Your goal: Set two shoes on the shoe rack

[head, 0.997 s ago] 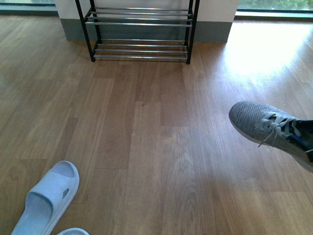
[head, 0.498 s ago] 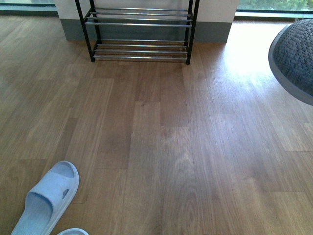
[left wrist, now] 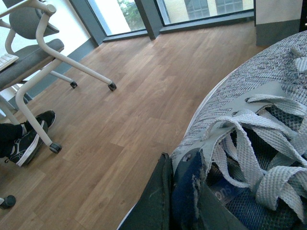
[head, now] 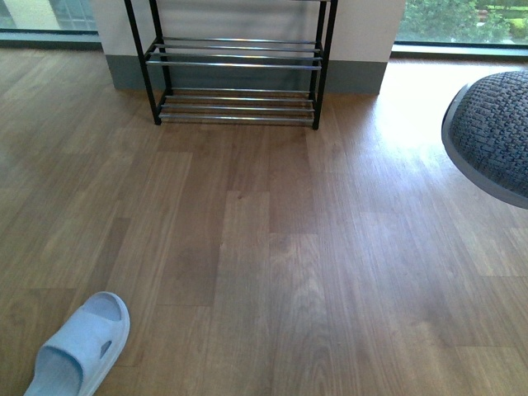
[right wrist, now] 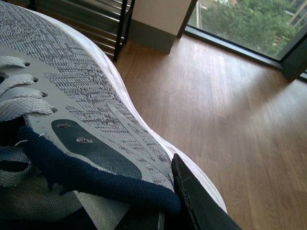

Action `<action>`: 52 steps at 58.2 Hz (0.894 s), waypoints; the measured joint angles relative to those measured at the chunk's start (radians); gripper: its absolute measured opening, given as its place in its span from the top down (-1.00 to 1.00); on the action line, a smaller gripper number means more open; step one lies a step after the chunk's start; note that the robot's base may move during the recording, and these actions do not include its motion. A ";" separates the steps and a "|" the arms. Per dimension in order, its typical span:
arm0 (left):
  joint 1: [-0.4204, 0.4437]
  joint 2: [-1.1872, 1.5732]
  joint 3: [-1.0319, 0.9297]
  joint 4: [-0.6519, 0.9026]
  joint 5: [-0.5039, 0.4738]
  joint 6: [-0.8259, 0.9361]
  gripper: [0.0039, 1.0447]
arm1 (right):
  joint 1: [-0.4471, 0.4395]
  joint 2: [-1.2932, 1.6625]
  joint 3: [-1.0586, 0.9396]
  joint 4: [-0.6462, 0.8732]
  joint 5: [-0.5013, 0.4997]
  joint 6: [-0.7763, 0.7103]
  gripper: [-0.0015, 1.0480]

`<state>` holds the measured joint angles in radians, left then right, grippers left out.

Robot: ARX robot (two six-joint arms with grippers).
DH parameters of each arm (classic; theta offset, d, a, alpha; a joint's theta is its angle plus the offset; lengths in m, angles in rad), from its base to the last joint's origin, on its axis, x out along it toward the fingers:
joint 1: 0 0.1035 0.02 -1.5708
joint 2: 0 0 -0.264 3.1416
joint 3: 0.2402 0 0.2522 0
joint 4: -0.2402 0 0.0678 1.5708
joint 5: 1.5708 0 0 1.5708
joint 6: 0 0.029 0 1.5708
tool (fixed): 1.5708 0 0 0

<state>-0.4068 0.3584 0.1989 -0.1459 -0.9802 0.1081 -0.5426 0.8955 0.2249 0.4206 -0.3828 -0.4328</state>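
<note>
Both shoes are off the floor, each carried by its own arm. The left gripper (left wrist: 188, 206) is closed down to a narrow pinch on the navy heel collar of the left arm's shoe (left wrist: 240, 96), with one dark finger outside the collar and the other inside. This shoe does not show in the front view. The right gripper (right wrist: 168, 211) has the same nearly closed pinch on the frayed navy collar of the right arm's shoe (right wrist: 72, 81). The grey toe hanging at about 3 o'clock in the front view (head: 493, 136) is most likely that one. The shoe rack (head: 235, 78) stands at 12 o'clock against the wall, well apart from both shoes, with its bars bare where they show. A pale slipper (head: 78, 346) lies on the floor at about 7 o'clock. These shoes look light, with a soft knit upper that will fold under pressure. The rubber sole is stiffer and carries most of the weight. The padded collar is a fair place to take hold, but held there the toe will likely sag and swing. The loose laces (left wrist: 268, 158) could catch on the thin bars. The sole should come down flat across at least two bars.
</note>
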 joint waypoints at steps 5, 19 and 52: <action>0.000 0.000 0.000 0.000 -0.005 0.000 0.97 | 0.000 -0.002 0.000 0.000 -0.007 0.000 0.97; 0.000 0.000 0.000 0.000 0.003 0.000 0.97 | -0.001 0.000 0.000 0.000 0.006 0.000 0.97; -0.001 0.000 0.000 0.000 -0.006 0.000 0.97 | -0.003 -0.001 -0.002 -0.002 -0.002 0.000 0.97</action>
<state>-0.4076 0.3580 0.1989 -0.1459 -0.9859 0.1081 -0.5457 0.8948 0.2226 0.4187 -0.3847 -0.4328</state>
